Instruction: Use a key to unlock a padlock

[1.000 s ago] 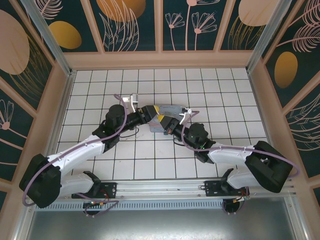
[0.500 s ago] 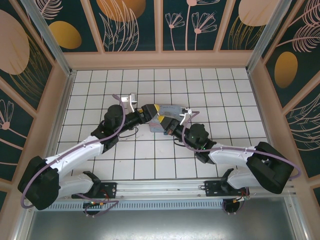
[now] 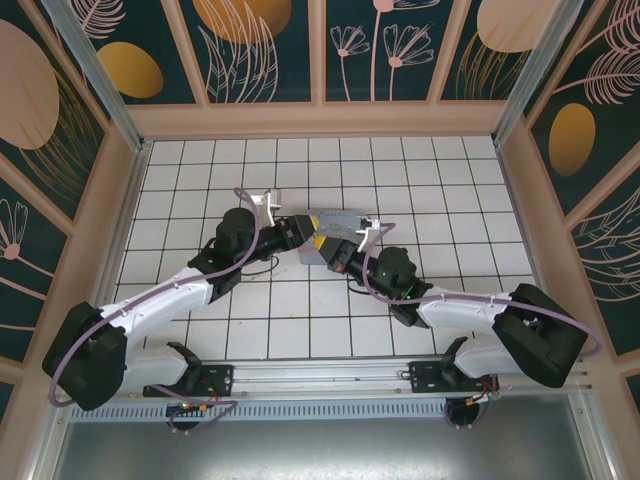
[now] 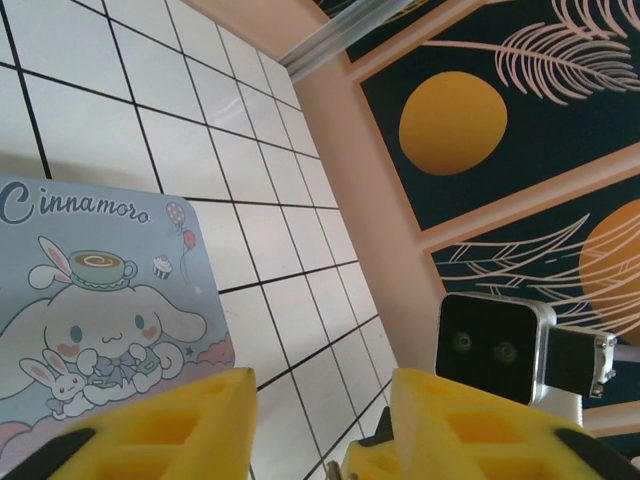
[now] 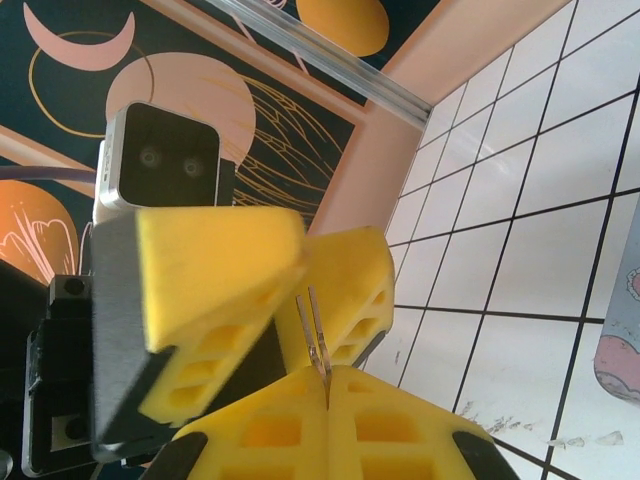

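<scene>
white tiled floor boxed in by dark floral wall panels, with both arms meeting mid-floor. right gripper is clamped fully closed, pads flush. it pinches a thin metal sliver that stands up out of the seam, which i take for the key, though it is too small to be sure. the grip is low on the piece and at the very pad tips, probably so most of its length stays free to enter a keyhole. left gripper faces it head on, its yellow fingers parted with a plain gap, bare tiles visible through it and nothing seen pinched there. in the right wrist view those fingers sit just behind the key and to either side, close, but i can't tell if they touch it. the right wrist camera looks straight back at the left one, so the wrists are nose to nose, which reads as a hand-to-hand alignment where one arm presents and the other receives or steadies. where the padlock is i cannot tell, maybe hidden low among the yellow fingers. pale blue cartoon tin lies flat on the tiles just beneath and beyond the meeting point, ungripped and not part of the job. judging by this, the unlock is not yet done and fine lining-up comes next.
</scene>
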You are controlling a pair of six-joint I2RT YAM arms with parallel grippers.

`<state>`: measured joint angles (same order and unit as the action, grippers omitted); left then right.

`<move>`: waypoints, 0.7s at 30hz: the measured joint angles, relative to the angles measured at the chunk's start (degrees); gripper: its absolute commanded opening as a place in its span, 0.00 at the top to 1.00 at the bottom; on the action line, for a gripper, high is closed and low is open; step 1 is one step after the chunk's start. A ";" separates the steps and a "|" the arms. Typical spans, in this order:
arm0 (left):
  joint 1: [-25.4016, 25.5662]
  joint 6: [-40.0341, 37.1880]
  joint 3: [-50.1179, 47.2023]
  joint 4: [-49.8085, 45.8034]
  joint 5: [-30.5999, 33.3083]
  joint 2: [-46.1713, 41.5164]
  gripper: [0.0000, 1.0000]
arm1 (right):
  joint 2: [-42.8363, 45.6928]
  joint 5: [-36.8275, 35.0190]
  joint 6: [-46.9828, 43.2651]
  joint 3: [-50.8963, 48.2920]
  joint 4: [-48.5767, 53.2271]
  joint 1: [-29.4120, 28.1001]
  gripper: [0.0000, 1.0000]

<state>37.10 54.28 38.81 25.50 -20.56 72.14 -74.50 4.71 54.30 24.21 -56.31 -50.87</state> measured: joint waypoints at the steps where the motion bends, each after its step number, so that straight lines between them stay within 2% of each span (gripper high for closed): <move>1: 0.00 0.15 0.09 0.00 -0.15 0.04 0.79 | 0.00 0.11 0.00 0.09 0.11 0.00 1.00; 4: 0.00 0.09 0.31 0.57 -0.92 0.33 0.95 | 0.00 0.35 0.02 0.28 0.44 0.00 1.00; 5: 0.00 0.28 0.33 0.96 -1.33 0.37 1.00 | -0.02 0.33 0.02 0.28 0.61 0.00 0.86; 7: 0.00 0.20 0.42 1.11 -1.70 0.44 1.00 | 0.02 0.39 0.00 0.31 0.63 0.13 0.53; 8: 0.00 0.11 0.42 1.09 -1.73 0.46 1.00 | 0.24 0.35 -0.02 0.26 0.92 0.17 0.44; 9: 0.04 0.04 0.42 1.07 -1.75 0.46 1.00 | 0.76 0.20 -0.07 0.15 1.51 0.24 0.39; 15: 0.04 -1.49 0.79 0.83 -2.34 0.44 1.00 | 12.83 -1.79 -0.63 -3.89 5.77 3.04 0.38; 21: 0.04 -4.74 1.16 0.92 -6.62 -0.04 1.00 | 18.71 -0.48 -3.93 -4.02 9.86 4.61 0.49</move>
<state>37.15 49.54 39.97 26.41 -27.18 72.10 -55.79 4.23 50.37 20.18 -46.46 -46.26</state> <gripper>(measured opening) 0.068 0.548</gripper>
